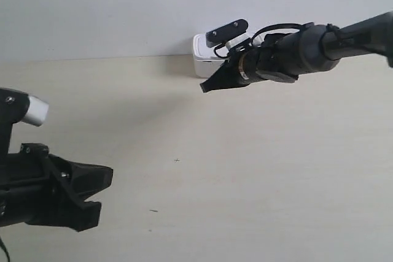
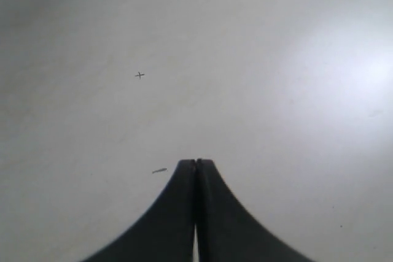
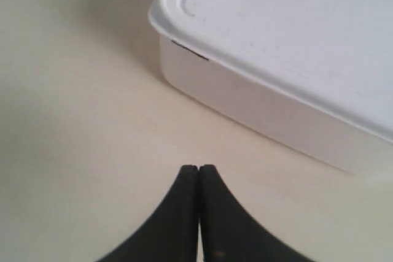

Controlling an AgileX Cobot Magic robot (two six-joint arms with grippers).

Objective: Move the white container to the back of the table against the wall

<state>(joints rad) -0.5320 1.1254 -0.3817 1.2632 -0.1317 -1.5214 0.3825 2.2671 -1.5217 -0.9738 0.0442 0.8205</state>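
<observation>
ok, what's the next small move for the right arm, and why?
Probably pull the right claw straight back from the box. The box already looks to sit at the back edge of the table by the wall. The claw is shut and holds nothing, with a gap of bare table between it and the box. No further push seems needed.

White container (image 3: 276, 35) is showing smooth, faintly glossy plastic; bench (image 1: 245, 170) is presenting a matt, pale wood-grain surface; jaws are appearing matt black; wall (image 1: 92, 10) is appearing smooth, matt.
</observation>
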